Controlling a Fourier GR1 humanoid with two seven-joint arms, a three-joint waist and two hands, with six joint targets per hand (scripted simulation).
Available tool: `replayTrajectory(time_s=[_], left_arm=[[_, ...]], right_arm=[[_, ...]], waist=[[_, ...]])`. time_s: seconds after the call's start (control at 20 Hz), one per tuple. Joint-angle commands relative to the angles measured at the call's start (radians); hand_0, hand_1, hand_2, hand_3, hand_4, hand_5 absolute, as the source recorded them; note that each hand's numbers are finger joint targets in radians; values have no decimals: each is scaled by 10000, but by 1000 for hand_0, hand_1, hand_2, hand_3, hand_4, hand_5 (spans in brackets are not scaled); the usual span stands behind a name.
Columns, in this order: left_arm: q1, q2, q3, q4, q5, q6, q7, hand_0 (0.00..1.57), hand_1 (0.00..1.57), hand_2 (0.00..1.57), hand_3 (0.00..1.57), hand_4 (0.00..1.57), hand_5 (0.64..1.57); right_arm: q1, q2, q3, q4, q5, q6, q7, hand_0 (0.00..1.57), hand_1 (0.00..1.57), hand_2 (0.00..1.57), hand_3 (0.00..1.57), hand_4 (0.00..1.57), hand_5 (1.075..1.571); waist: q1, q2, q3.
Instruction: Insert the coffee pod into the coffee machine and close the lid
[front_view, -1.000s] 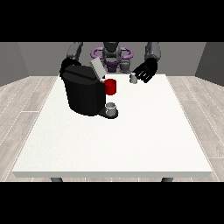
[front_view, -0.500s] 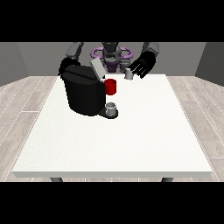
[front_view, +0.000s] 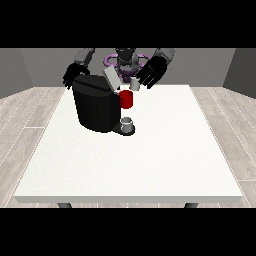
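On the white surface (front_view: 150, 160) stood the black coffee machine (front_view: 97, 107), lid (front_view: 111, 77) raised; a small cup (front_view: 127, 122) sat at its base. Hand at the view's right (front_view: 152, 72) held the coffee pod (front_view: 134, 84), fingers curled round it, above the red part (front_view: 127, 99); hand at the view's left (front_view: 71, 75) hung behind the machine, finger state unclear.

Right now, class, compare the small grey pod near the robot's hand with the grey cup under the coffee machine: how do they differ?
The pod sits up at the hand at the view's right, above the table; the cup rests on the coffee machine's base. The pod is behind the red part; the cup is below it, nearer the camera. The pod looks smaller. Both are light grey and roughly cylindrical.
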Motion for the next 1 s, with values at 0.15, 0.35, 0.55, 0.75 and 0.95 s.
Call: replayTrajectory(time_s=[0.15,0.35,0.55,0.75,0.95], left_arm=[[-538,-246,-51,-18,-183,230,275,1262,1262,1297,1237,494,1571],[-235,-519,-237,-44,-230,158,-152,1307,1307,1328,1239,487,1571],[-1006,-147,-68,206,-310,-48,450,1305,1305,1326,1229,500,1571],[-945,-399,-121,339,-371,1,505,1229,1229,1283,1207,511,1571],[-378,-279,-203,309,-318,-392,-159,1183,1183,1251,1180,499,1571]], right_arm=[[-240,-220,-451,146,-133,-37,-300,0,0,0,0,520,1571],[-317,-268,-670,141,-208,-172,-241,0,0,0,0,526,1571],[-455,-333,-624,208,-148,-86,-344,0,0,0,0,480,1571],[-564,-383,-612,-6,-305,35,166,0,0,0,0,530,1571],[229,-267,-548,67,-188,-72,-183,0,0,0,0,512,1571]], waist=[[-47,421,2],[227,326,1],[-85,735,3],[-180,515,1],[197,146,0]])
